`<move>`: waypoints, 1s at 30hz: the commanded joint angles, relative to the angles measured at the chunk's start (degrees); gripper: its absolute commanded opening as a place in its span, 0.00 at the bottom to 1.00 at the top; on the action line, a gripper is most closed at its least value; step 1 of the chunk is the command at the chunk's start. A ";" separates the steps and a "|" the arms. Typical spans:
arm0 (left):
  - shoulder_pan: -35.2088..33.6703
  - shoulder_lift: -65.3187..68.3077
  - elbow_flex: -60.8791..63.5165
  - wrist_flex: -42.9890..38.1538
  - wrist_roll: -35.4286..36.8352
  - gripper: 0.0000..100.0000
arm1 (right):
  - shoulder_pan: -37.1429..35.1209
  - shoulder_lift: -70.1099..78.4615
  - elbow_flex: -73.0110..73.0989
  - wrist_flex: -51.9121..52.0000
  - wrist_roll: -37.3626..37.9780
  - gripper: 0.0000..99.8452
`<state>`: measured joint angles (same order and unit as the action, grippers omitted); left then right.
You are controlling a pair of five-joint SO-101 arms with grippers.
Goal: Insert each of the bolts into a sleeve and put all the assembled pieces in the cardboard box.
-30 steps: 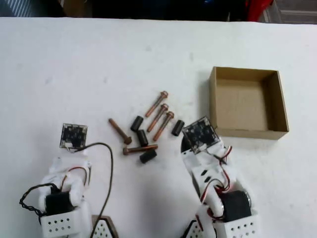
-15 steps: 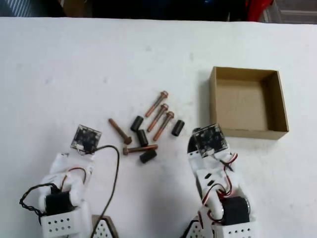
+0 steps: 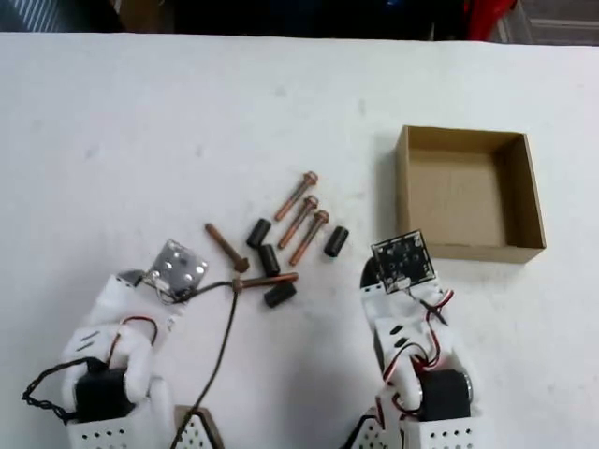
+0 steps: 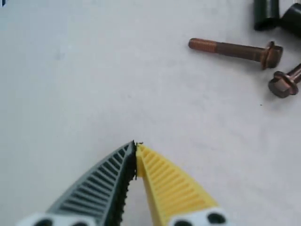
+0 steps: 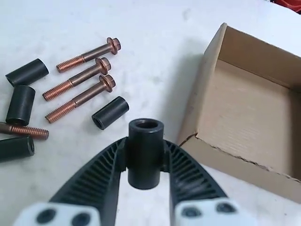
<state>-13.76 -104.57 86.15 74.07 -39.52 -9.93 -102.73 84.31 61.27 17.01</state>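
White tabletop (image 3: 140,103), cardboard box (image 3: 468,251) on it, dark room (image 3: 281,14) behind

**High view.** Fixed camera above the table (image 3: 140,94), facing steeply down and set far back. Both arm bases lie along the lower edge of the frame, and the cardboard box (image 3: 459,192) lies right of centre.

**Left wrist view.** Looks along the left gripper (image 4: 136,150), close to the surface.

**Right wrist view.** Looks obliquely down past the right gripper (image 5: 146,150) and its clamped sleeve (image 5: 146,139).

**Overlap.**
- High and right wrist views share the box (image 5: 244,108) and the three parallel bolts (image 3: 299,221) (image 5: 75,79).
- High and left wrist views share the single bolt (image 3: 226,246) (image 4: 235,49).
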 commanded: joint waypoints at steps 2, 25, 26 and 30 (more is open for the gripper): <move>3.56 0.40 -2.81 1.23 -0.09 0.02 | 2.07 -0.57 -0.35 -1.19 -0.88 0.02; 3.65 18.33 -23.82 1.49 1.05 0.02 | 2.86 -0.57 -0.26 -1.10 -0.88 0.02; 3.91 22.20 -25.23 0.53 1.05 0.02 | 2.86 -0.57 -0.26 -1.10 -0.88 0.02; 9.45 37.67 -30.59 -0.53 1.23 0.02 | 3.03 -0.57 -0.26 -1.10 -0.88 0.02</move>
<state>-8.57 -78.20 61.01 75.38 -39.08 -7.56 -102.73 84.31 61.27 16.66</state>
